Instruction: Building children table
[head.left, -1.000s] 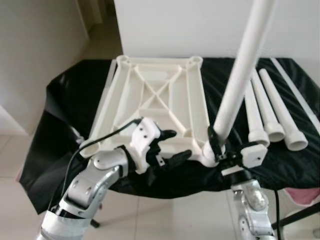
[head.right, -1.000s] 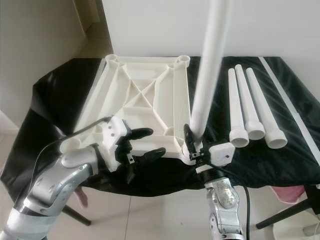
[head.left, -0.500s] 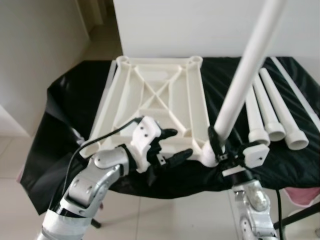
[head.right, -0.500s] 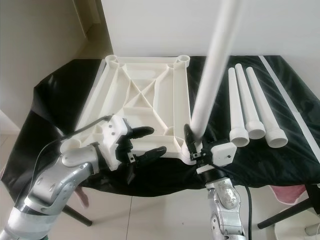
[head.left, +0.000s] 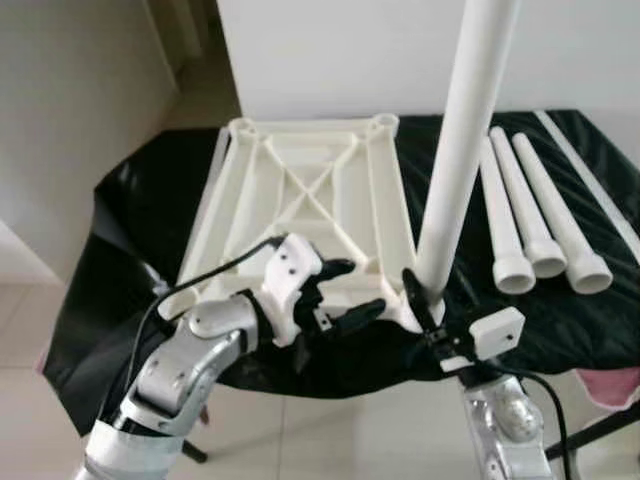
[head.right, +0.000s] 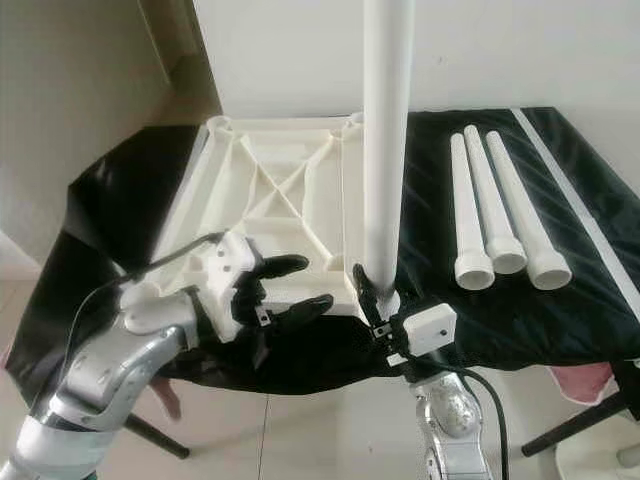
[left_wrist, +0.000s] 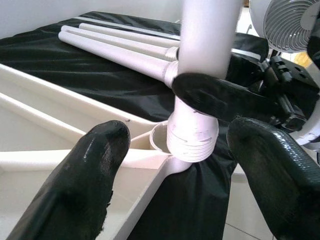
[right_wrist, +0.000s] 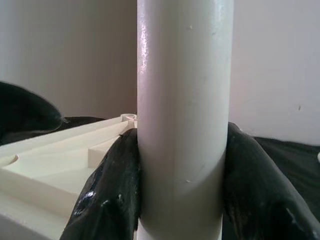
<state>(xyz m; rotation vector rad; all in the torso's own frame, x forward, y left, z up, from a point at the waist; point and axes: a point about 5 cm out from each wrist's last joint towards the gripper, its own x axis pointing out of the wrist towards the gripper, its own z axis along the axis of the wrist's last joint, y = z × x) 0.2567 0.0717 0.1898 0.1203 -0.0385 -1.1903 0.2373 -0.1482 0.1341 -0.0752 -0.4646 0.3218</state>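
An upturned white plastic tabletop (head.left: 310, 200) lies on a table under a black cloth (head.left: 130, 230). My right gripper (head.left: 420, 300) is shut on a white table leg (head.left: 460, 150) and holds it upright at the tabletop's near right corner. The leg's threaded end (left_wrist: 192, 135) sits on the corner beside the round socket (left_wrist: 157, 140). In the right wrist view both fingers (right_wrist: 107, 195) press against the leg (right_wrist: 182, 115). My left gripper (head.left: 358, 288) is open over the tabletop's near edge, just left of that corner, holding nothing.
Three spare white legs (head.left: 545, 215) lie side by side on the cloth to the right, with a long white strip (head.left: 590, 180) beyond them. The table's front edge is just under both grippers. A fan (left_wrist: 290, 22) stands off the right side.
The leg has swung from leaning right to standing upright, and my right gripper has shifted slightly left with it. The left gripper has stayed where it was.
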